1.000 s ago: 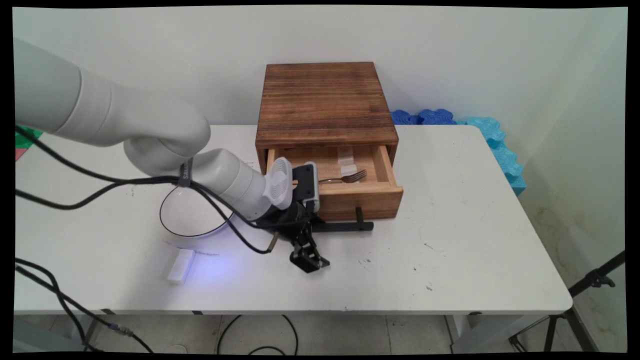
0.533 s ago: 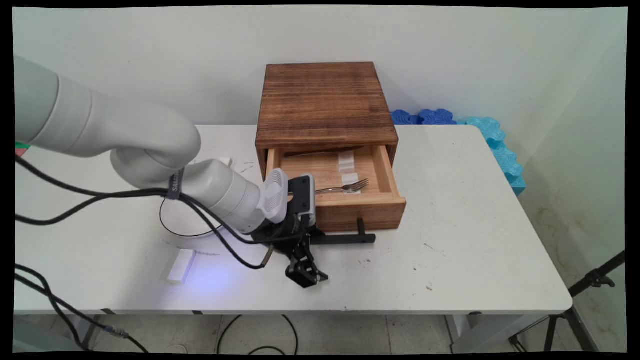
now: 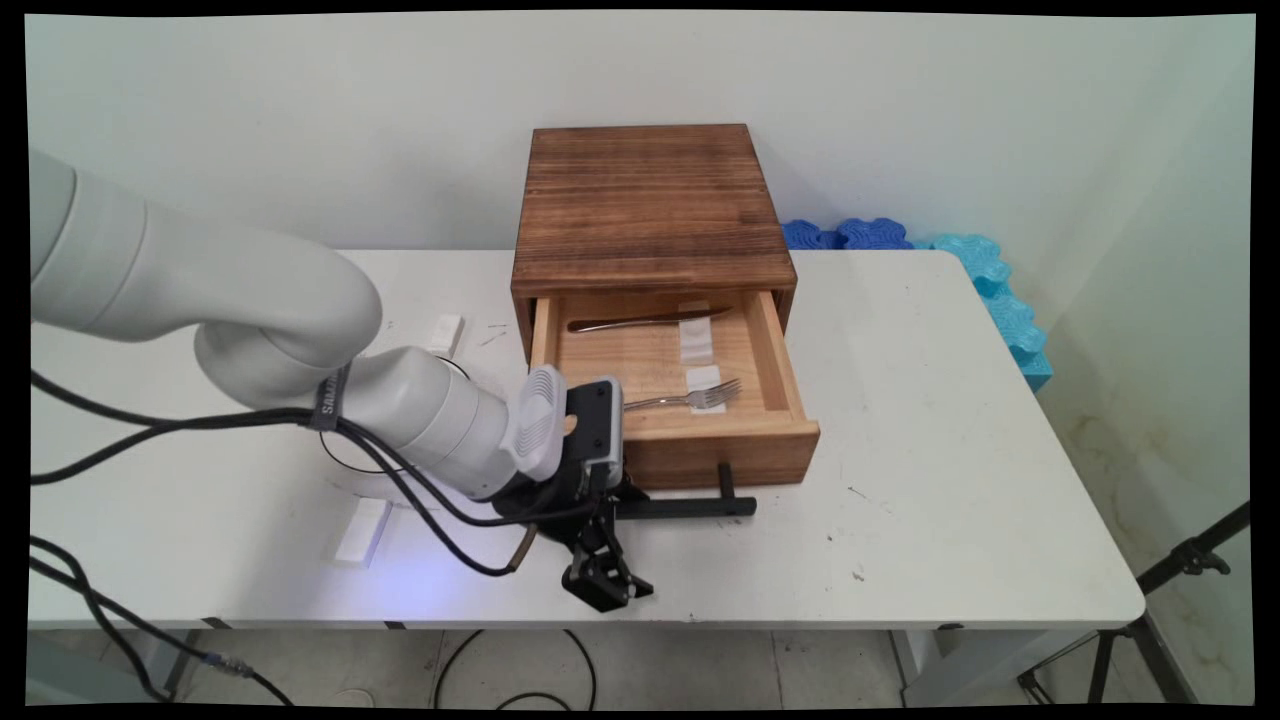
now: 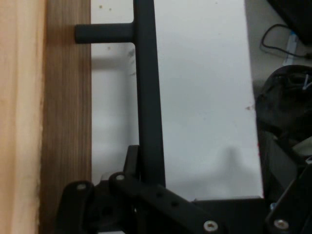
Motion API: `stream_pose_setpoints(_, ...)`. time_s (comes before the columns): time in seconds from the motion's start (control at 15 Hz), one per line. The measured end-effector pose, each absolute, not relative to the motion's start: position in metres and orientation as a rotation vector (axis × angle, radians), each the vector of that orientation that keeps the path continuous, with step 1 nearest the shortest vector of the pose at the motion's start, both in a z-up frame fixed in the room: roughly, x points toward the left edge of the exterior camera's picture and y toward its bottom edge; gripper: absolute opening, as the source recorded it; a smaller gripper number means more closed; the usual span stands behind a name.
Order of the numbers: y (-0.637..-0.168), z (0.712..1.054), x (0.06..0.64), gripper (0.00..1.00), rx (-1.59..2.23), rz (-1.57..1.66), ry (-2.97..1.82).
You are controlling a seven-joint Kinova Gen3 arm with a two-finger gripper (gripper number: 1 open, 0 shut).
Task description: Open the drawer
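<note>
At the drawer's black handle (image 3: 690, 506), the claw (image 3: 600, 515) is open; no readable writing.

open drawer (image 3: 680, 400) juts forward — right tabletop (image 3: 950, 480) free

The white arm covers the left end of the black bar handle (image 3: 690, 506) and the near left corner of the light wooden drawer (image 3: 720, 452). It also hides the start of the silver fork (image 3: 690, 399) and most of the white plate with a thin black rim (image 3: 350, 462) on the white table (image 3: 950, 520). In the hand view the handle (image 4: 148, 107) runs off the top edge, and the black gripper (image 4: 136, 195) is cut off at the bottom, so its grip cannot be made out.
</note>
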State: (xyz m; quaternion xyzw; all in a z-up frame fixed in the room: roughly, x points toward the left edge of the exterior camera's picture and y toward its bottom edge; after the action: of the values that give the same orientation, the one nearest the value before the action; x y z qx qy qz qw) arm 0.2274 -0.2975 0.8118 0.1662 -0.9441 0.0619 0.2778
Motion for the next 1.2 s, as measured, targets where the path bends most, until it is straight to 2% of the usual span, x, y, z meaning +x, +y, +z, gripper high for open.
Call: stream_pose_setpoints(1.2,-0.251,0.810,0.220,1.00,0.391,0.123,-2.509)
